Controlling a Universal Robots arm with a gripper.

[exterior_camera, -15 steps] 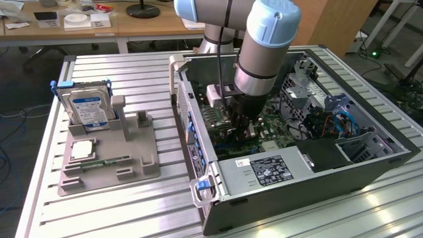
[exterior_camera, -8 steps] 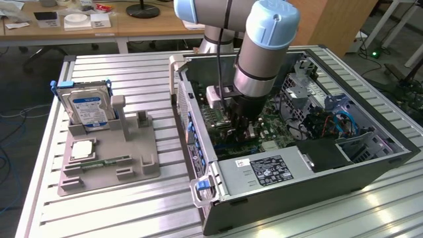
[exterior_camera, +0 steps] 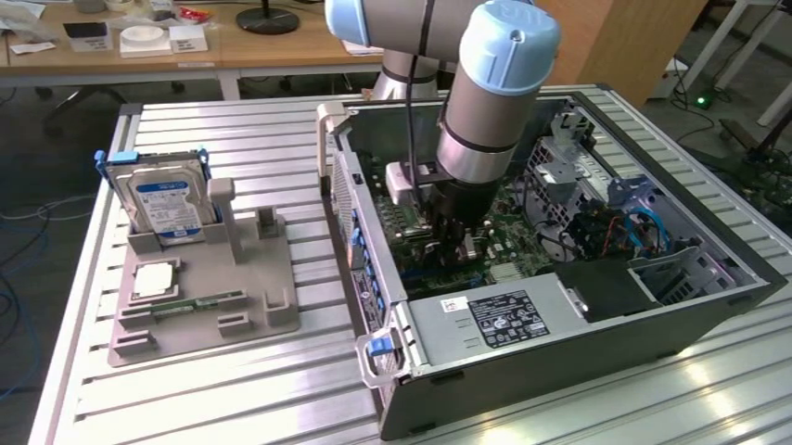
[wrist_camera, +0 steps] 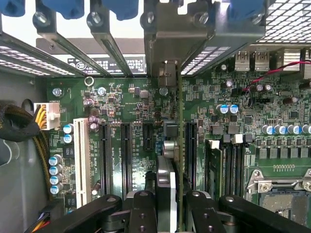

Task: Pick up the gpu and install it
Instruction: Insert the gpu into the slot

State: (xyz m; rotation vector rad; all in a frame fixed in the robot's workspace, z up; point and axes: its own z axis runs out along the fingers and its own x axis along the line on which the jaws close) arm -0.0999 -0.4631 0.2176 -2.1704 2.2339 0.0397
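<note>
At the wrist, gripper [wrist_camera: 166, 206] fingers [wrist_camera: 141, 211] pinched narrow on the top edge of the gpu [wrist_camera: 179, 145], held edge-on, upright over the motherboard [wrist_camera: 126, 104] slots inside the open computer case [exterior_camera: 693, 320]. Judged light, stiff, thin, fragile; best gripped on the bare top edge, clear of chips and contacts. Farther off, slot brackets [wrist_camera: 97, 39] at the rear wall.

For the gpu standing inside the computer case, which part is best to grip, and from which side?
Grip the gpu by its free upper edge, coming from above, as the end effector does now. It stands on edge over the motherboard slots, its thin board between the fingers, so the flat faces suit a pinch.
</note>
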